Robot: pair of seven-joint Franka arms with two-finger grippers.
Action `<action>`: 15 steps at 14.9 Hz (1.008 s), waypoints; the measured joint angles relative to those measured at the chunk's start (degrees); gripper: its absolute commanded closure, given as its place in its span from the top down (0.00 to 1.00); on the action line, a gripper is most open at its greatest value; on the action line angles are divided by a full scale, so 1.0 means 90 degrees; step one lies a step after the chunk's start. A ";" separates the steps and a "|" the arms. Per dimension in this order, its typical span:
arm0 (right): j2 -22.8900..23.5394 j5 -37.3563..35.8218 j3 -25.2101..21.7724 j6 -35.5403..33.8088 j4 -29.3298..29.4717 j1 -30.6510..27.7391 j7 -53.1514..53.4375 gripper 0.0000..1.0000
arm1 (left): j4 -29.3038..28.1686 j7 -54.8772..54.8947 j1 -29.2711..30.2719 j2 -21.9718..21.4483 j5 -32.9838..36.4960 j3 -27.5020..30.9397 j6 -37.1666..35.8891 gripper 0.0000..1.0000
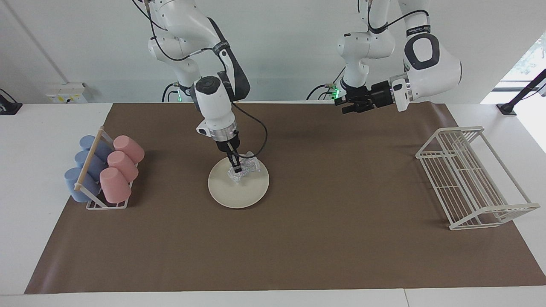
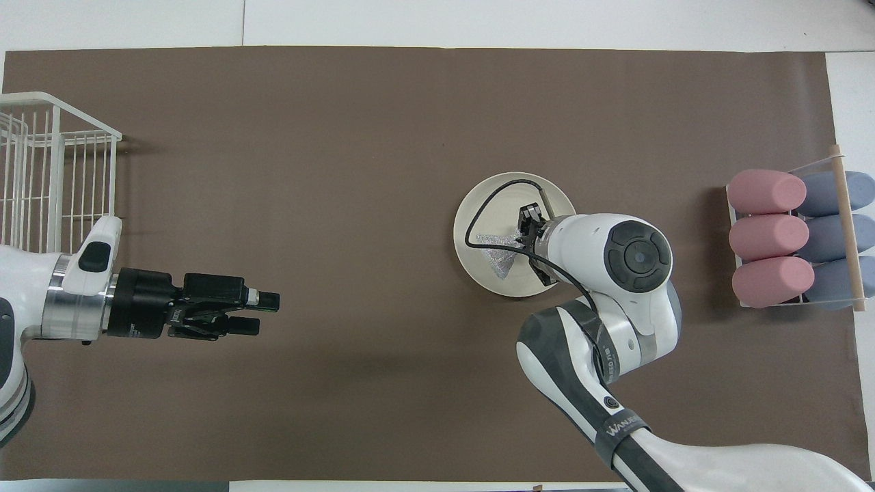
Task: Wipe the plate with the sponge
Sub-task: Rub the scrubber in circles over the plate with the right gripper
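Observation:
The round cream-white plate (image 1: 239, 194) lies on the brown mat, toward the right arm's end of the middle; it also shows in the overhead view (image 2: 492, 198). The silvery, glittery sponge (image 1: 247, 169) rests on the part of the plate nearest the robots, and shows in the overhead view too (image 2: 497, 254). My right gripper (image 1: 236, 167) points down and is shut on the sponge, pressing it to the plate; in the overhead view the wrist hides most of the gripper (image 2: 525, 239). My left gripper (image 1: 344, 105) moves through the air, slanting downward and open, over the mat (image 2: 263, 313).
A small rack (image 1: 91, 204) with pink cups (image 1: 121, 164) and blue cups (image 1: 87, 164) lying on their sides stands at the right arm's end. A white wire dish rack (image 1: 469, 179) stands at the left arm's end. The brown mat (image 1: 341, 238) covers the table.

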 measured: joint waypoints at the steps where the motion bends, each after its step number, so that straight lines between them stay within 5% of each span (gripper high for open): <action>1: 0.0063 0.0000 0.0024 0.0003 -0.0029 0.0014 -0.0002 0.00 | 0.0107 -0.0084 0.0036 0.0000 0.0209 0.0000 0.0007 1.00; 10: 0.0314 0.0003 0.0069 0.0363 -0.0185 -0.0008 -0.0432 0.00 | 0.0471 -0.0291 0.0100 0.0060 0.1820 -0.0027 0.0029 1.00; 15: 0.0317 0.0015 0.0061 0.0468 -0.0231 -0.0841 -0.1924 0.00 | 0.0545 -0.0645 0.0096 0.0060 0.2487 -0.0095 0.0029 1.00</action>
